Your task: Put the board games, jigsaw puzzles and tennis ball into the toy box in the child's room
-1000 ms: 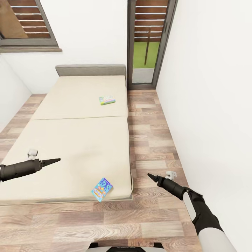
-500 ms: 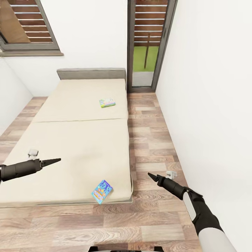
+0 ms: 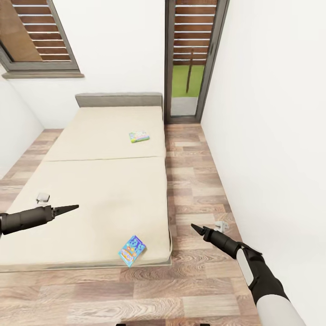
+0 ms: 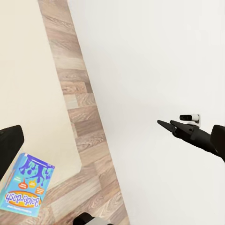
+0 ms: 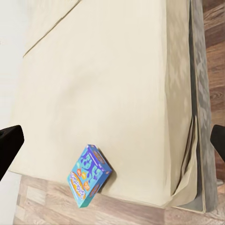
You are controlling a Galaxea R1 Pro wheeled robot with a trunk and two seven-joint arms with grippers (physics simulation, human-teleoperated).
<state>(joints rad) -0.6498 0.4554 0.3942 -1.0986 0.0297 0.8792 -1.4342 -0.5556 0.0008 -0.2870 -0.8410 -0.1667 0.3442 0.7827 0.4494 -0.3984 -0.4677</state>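
Two board games lie on the beige bed (image 3: 99, 194). A blue box (image 3: 132, 250) rests at the near right corner, close to the edge, and also shows in the left wrist view (image 4: 26, 185) and the right wrist view (image 5: 89, 174). A green and white box (image 3: 139, 136) lies farther up, toward the headboard. My left gripper (image 3: 72, 208) hovers over the bed's near left part, open and empty. My right gripper (image 3: 194, 226) hangs over the floor right of the bed, open and empty, and appears in the left wrist view (image 4: 165, 123). The table, toy box, puzzles and ball are out of view.
A strip of wooden floor (image 3: 194, 181) runs between the bed and the white wall (image 3: 271, 136) on the right. A glass door (image 3: 188, 68) stands at the far end of that strip. A shuttered window (image 3: 31, 36) is at the back left.
The whole picture has slid downward a little, so the camera has moved. Both arms hold the same pose, and the two boxes lie unmoved on the bed.
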